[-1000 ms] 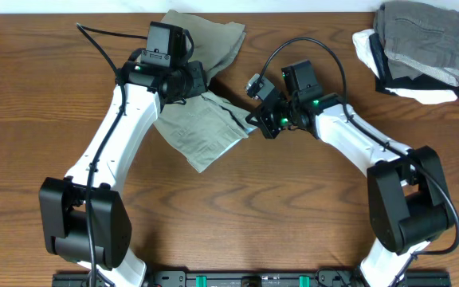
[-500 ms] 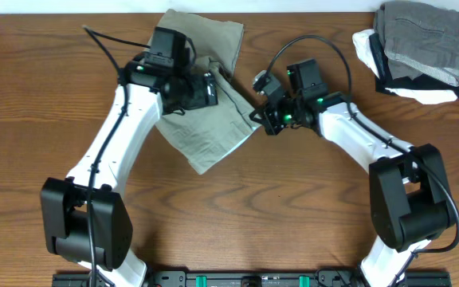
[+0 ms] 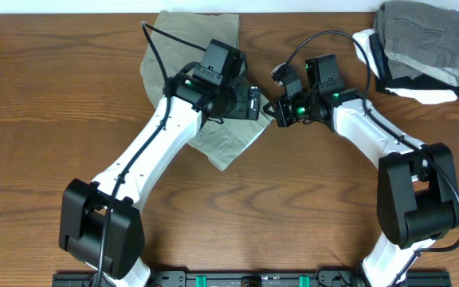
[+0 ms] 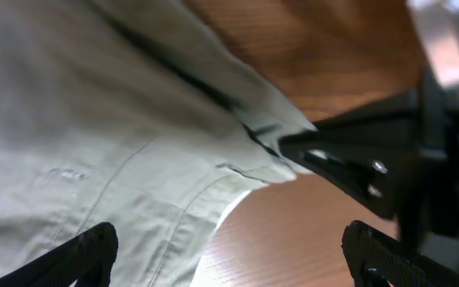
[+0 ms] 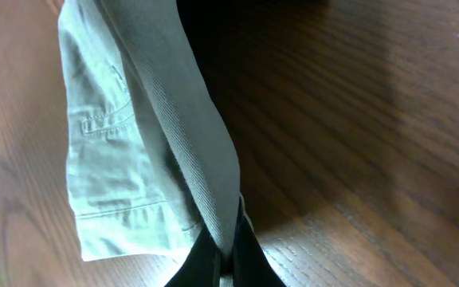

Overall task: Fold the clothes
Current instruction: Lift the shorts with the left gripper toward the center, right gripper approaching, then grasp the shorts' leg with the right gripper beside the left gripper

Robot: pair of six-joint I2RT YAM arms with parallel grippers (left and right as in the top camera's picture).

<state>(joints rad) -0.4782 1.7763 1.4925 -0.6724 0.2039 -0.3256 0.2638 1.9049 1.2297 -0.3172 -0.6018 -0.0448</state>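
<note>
- I see the shorts (image 3: 183, 38) at the far middle of the counter (image 3: 46, 104). They lie mostly flat and partly under my left arm (image 3: 154, 151).
- The far part is a rough rectangle by the back edge, and 1 corner points toward the near side.
- The left end effector (image 3: 255, 104) is over the right side of the shorts.
- Left wrist view: the left end effector (image 4: 229, 255) has its 2 fingers spread wide, with cloth below them and nothing clamped.
- The shorts (image 4: 94, 143) fill the left of that view, with stitched seams showing. The view is blurred.
- The right end effector (image 3: 272, 113) is just right of the left one, at the right edge of the shorts.
- I cannot tell whether the 2 end effectors touch.
- Right wrist view: the right end effector (image 5: 223, 259) is pressed together, pinching a fold of the shorts (image 5: 158, 119).
- That fold rises as a ridge running away from the tips. The flap to its left lies on the counter and shows a belt loop and hem stitching.
- In the left wrist view, the right end effector (image 4: 293, 150) bites the cloth edge from the right.
- A pile (image 3: 421, 32) of folded garments sits at the far right corner, grey on top of white and black, well apart from the shorts.
</note>
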